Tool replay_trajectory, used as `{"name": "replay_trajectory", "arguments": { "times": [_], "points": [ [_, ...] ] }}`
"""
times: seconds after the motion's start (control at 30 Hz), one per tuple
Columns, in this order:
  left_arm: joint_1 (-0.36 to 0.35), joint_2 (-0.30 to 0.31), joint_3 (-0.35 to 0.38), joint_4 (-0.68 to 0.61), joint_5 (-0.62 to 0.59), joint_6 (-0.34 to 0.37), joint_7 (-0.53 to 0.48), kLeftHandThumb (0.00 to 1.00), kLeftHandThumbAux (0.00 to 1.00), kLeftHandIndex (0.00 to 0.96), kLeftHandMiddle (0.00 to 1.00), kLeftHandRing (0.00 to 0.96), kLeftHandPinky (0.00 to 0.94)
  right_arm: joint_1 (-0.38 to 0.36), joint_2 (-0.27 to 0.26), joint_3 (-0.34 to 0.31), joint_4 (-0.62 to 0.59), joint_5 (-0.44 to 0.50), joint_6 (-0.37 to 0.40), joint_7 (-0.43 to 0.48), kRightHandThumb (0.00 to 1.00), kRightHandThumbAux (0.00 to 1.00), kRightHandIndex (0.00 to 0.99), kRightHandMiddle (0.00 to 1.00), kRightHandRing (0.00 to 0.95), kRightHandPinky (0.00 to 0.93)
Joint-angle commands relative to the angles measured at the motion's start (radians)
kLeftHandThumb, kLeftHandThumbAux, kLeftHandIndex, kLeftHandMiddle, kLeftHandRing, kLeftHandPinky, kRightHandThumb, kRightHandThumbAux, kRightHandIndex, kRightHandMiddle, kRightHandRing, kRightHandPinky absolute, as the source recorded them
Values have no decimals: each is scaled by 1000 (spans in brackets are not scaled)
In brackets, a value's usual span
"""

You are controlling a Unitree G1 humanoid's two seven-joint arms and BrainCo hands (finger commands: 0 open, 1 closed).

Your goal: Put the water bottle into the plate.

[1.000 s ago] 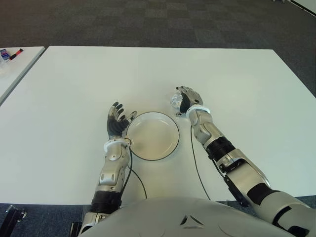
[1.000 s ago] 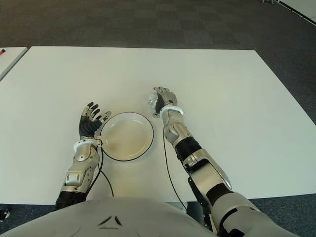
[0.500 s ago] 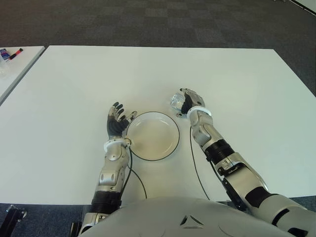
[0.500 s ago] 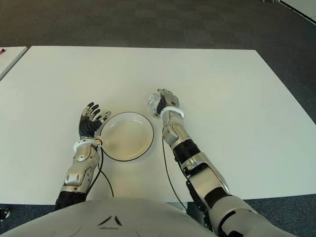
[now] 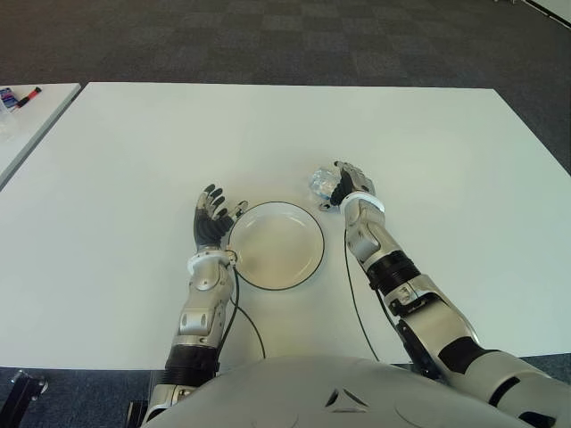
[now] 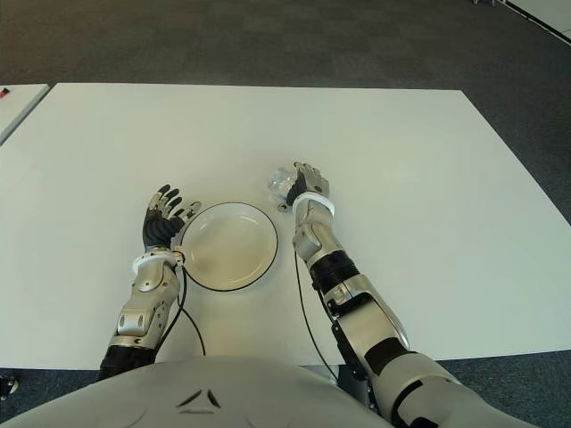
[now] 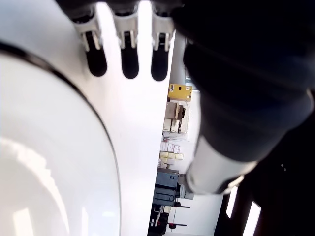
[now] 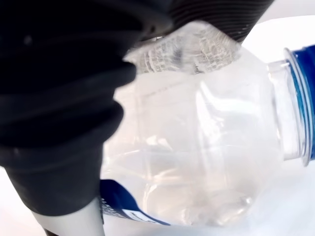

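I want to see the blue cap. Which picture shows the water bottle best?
The right wrist view: the water bottle fills it, beside the open right robot hand, blue cap showing. Both eye views show it small beside the plate. The left wrist view misses it.

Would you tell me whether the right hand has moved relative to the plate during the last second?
Yes, slightly. The right hand, open at the water bottle, has shifted rightward, nearer the robot, beside the plate.

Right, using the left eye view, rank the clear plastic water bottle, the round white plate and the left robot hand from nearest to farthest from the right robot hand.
1. The clear plastic water bottle: at the open right robot hand, on the hand's plate-facing side.
2. The round white plate: on the white table, nearer the robot and to the hand's left.
3. The left robot hand: open, beside the plate's far left rim.
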Motion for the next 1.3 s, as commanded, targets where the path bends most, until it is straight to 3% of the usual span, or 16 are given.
{"name": "replay_trajectory", "arguments": {
  "times": [0.03,0.33,0.43,0.47,0.5,0.57,0.7,0.9,1.3],
  "points": [
    [12,-72,-6,-9,-2,11,-3,93,909,139,168,151,184,27,17,-12,13,30,13,-4,424,914,0,0,34,237],
    [12,-74,-4,-16,-2,23,1,93,910,144,170,153,184,37,33,-39,-15,40,40,-32,488,900,0,0,91,291],
    [12,-74,-5,-16,-1,21,-1,96,913,144,171,153,181,40,33,-40,-31,34,57,-25,512,892,10,73,135,314],
    [12,-73,-5,-16,-1,21,-1,96,909,142,169,151,180,40,33,-38,-36,31,65,-20,669,802,31,222,316,439],
    [12,-73,-6,-16,-1,20,-1,97,907,141,168,150,180,39,31,-34,-39,27,72,-14,770,745,44,318,433,520],
    [12,-72,-6,-16,0,21,-2,97,902,139,166,149,180,39,29,-29,-42,23,79,-8,859,693,57,406,600,656],
    [12,-72,-6,-18,0,22,-2,100,902,139,167,152,188,33,24,-19,-43,16,92,8,934,649,61,478,739,770],
    [11,-70,-5,-18,0,23,-3,106,898,139,168,153,185,26,12,5,-35,1,88,13,954,637,51,495,815,811],
    [13,-73,-8,-21,-1,21,-2,119,897,143,168,153,188,6,2,30,-11,-16,93,19,956,634,99,497,847,830]
  ]
}}
